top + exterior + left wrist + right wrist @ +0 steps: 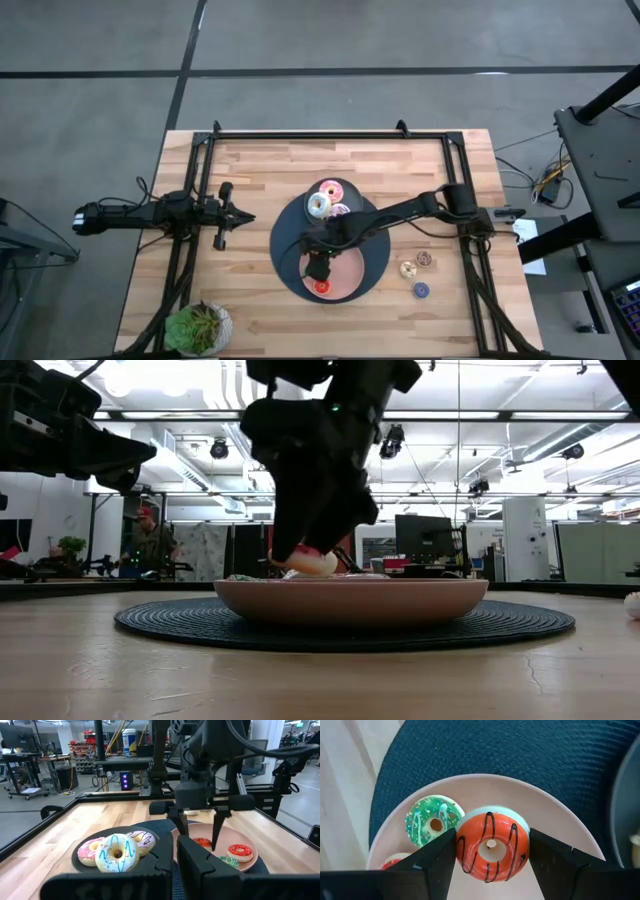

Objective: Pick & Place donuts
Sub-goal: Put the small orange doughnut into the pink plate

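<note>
Grey concrete floor surrounds the wooden table (260, 180), where a dark round mat (285, 235) carries a pink plate (560, 820). Above it, an orange donut (492, 847) is clenched by the right end effector (492, 857); the left end effector (243, 216), seemingly closed, is parked aside.

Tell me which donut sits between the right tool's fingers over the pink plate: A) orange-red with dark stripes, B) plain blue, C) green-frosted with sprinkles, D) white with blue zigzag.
A: the right wrist view shows the right tool flanking the small orange-red toy donut with dark stripes above the round pink plate, while the green-frosted toy donut lies apart on that plate.
</note>
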Action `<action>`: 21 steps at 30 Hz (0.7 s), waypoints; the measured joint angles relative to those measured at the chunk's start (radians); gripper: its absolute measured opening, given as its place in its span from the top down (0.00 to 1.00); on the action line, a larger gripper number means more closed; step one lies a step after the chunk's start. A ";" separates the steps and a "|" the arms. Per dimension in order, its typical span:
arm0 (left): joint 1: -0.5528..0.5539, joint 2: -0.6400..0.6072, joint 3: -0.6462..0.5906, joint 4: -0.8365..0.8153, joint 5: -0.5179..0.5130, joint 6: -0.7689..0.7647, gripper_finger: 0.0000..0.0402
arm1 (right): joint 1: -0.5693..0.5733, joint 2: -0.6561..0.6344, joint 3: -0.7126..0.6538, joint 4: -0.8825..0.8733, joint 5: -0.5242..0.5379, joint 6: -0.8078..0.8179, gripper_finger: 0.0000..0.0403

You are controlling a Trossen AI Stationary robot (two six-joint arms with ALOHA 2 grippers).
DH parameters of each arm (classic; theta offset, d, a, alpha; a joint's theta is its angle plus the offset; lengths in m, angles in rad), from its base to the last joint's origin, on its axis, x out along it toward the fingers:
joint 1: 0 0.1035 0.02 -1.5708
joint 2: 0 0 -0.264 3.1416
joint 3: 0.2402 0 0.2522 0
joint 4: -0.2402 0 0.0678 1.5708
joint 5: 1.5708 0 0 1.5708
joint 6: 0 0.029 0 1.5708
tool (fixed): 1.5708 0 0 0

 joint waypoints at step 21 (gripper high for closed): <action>0.000 0.000 0.000 0.000 0.000 0.000 1.00 | -0.002 0.028 -0.001 -0.004 0.026 -0.020 0.44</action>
